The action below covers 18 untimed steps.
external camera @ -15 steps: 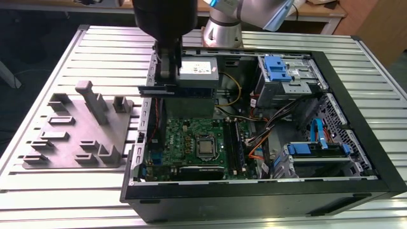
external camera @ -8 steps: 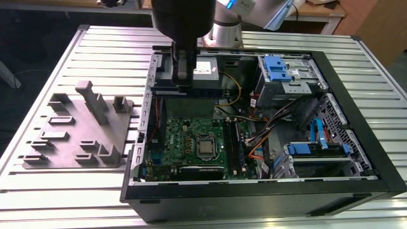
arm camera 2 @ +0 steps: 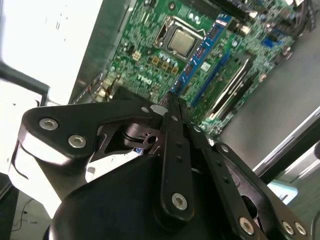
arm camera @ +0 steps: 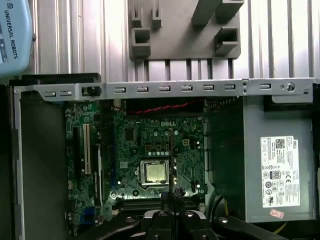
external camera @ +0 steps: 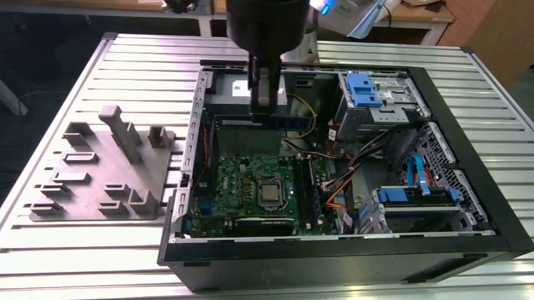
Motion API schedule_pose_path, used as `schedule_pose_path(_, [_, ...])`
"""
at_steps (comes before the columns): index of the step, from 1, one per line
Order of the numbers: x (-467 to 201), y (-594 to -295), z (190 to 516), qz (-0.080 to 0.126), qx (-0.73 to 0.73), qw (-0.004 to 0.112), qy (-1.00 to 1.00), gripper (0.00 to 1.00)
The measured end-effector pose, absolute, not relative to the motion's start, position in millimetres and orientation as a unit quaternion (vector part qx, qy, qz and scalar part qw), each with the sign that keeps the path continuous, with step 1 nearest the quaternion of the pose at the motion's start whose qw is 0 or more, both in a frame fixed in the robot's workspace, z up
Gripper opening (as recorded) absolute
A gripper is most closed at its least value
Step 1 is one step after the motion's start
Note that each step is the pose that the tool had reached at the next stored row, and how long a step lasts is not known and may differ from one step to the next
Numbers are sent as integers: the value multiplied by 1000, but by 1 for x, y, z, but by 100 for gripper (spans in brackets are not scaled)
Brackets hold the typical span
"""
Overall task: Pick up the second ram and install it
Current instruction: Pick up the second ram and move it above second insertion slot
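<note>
My gripper (external camera: 262, 111) hangs inside the open computer case, shut on the second ram (external camera: 269, 122). The ram is a long thin dark stick, held level just above the motherboard's (external camera: 250, 181) far edge, beside the grey power-supply box (external camera: 237, 94). In the first wrist view the ram (arm camera: 171, 152) shows edge-on as a thin line running from the gripper (arm camera: 171, 196) across the board beside the processor (arm camera: 155, 172). In the second wrist view the ram (arm camera 2: 201, 54) stretches away from the gripper (arm camera 2: 172, 102) as a blue strip. The long black memory slots (external camera: 307, 194) lie toward the exterior view's right of the processor (external camera: 269, 192).
A grey fixture plate (external camera: 100, 181) with upright fins sits on the slatted table at the exterior view's left of the case (external camera: 334, 253). Drive bays with blue clips (external camera: 367, 90) and bundles of cables (external camera: 351, 169) crowd the case's right half.
</note>
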<state>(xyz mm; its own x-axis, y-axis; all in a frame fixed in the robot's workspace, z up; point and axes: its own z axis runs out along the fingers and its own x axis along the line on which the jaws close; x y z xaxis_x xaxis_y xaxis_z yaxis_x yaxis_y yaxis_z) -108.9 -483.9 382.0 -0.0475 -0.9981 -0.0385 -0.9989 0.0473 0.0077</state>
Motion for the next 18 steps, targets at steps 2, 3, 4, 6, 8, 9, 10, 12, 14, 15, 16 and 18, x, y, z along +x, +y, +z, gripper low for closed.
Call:
schedule_pose_path(2, [-103, -484, 381, 16, -690, 11, 724, 8])
schedule_pose_path(3, [-100, -484, 381, 16, -690, 11, 724, 8])
schedule_pose_path(4, [-97, -484, 381, 16, -690, 11, 724, 8])
schedule_pose_path(6, [-90, -484, 380, 16, -690, 11, 724, 8])
schedule_pose_path(8, [-84, -484, 380, 16, -689, 11, 724, 8])
schedule_pose_path(9, [-82, -484, 379, 16, -689, 11, 724, 8])
schedule_pose_path(10, [-80, -484, 379, 16, -689, 11, 724, 8])
schedule_pose_path(12, [-79, -484, 377, 16, -689, 11, 724, 8])
schedule_pose_path(14, [-78, -484, 373, 16, -689, 11, 724, 8])
schedule_pose_path(15, [-78, -484, 371, 16, -689, 11, 724, 8])
schedule_pose_path(16, [-77, -484, 370, 16, -689, 11, 724, 8])
schedule_pose_path(18, [-77, -484, 366, 16, -689, 11, 724, 8])
